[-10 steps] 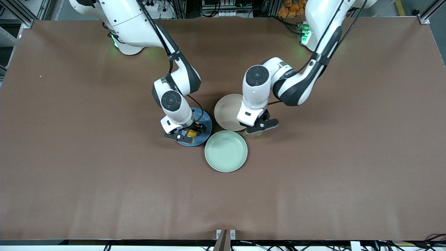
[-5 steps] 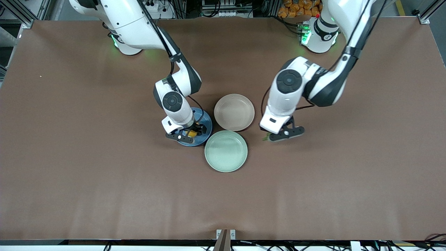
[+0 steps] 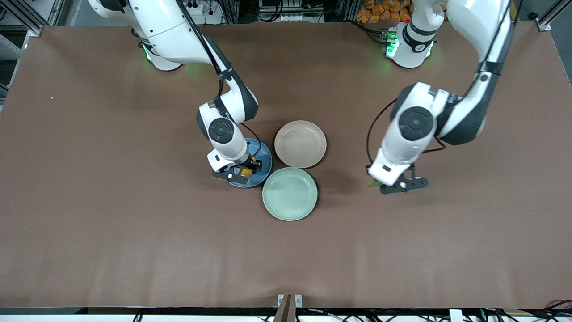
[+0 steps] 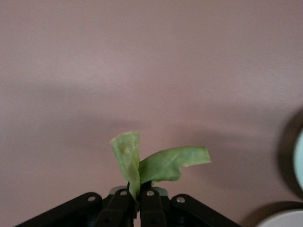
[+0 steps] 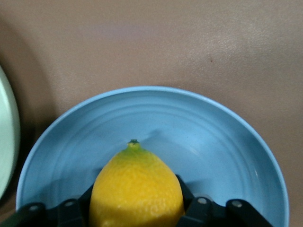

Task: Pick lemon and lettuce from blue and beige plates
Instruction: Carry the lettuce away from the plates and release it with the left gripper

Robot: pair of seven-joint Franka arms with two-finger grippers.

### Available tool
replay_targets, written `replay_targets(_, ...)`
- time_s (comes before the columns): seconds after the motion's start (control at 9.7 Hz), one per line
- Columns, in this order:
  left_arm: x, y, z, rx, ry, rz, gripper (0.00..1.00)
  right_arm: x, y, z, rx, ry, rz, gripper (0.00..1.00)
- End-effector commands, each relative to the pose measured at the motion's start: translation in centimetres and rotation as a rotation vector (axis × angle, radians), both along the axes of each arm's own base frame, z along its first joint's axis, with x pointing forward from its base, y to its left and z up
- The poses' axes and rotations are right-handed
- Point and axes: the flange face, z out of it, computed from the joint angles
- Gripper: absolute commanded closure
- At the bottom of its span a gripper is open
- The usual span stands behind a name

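The yellow lemon (image 5: 136, 189) lies in the blue plate (image 5: 213, 137), and my right gripper (image 5: 136, 201) is closing on it with a jaw on each side. In the front view the lemon (image 3: 245, 171) shows as an orange-yellow patch under the right gripper (image 3: 241, 172), low over the blue plate (image 3: 265, 157). My left gripper (image 4: 138, 194) is shut on the stem end of a pale green lettuce (image 4: 158, 163) leaf. It hangs over bare table toward the left arm's end, where the left gripper (image 3: 395, 185) shows a green tip of lettuce (image 3: 372, 183). The beige plate (image 3: 300, 144) holds nothing.
A mint-green plate (image 3: 290, 193) sits nearer to the front camera than the blue and beige plates and touches both. It holds nothing. The brown table mat (image 3: 469, 232) stretches on all sides of the plates.
The left arm has carried the lettuce from beside the beige plate out over bare table toward its own end. The right gripper has begun to close on the lemon and stayed over the blue plate.
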Motion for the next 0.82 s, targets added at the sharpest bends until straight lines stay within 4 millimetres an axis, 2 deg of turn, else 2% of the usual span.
replay_targets(0.0, 1.8, 4.5, 0.2, -0.024, 0.034, -0.054, 1.00, -0.3, 0.2, -0.3, 0.006, 0.005, -0.019, 0.56)
replay_targets(0.1, 2.3, 6.5, 0.2, -0.025, 0.039, -0.072, 1.00, -0.1, 0.0, -0.2, 0.007, 0.008, -0.024, 0.61)
replay_targets(0.31, 3.2, 9.8, -0.4, -0.043, 0.057, -0.099, 1.00, 0.5, -0.3, 0.8, 0.009, 0.014, -0.025, 0.63)
replay_targets(0.62, 4.0, 12.6, -0.6, -0.058, 0.064, -0.128, 1.00, 2.7, -1.0, 3.9, 0.001, 0.068, -0.033, 0.63)
replay_targets(0.72, 3.9, 12.8, -0.7, -0.055, 0.076, -0.127, 1.00, 3.2, -0.8, 4.8, 0.002, 0.074, -0.030, 0.63)
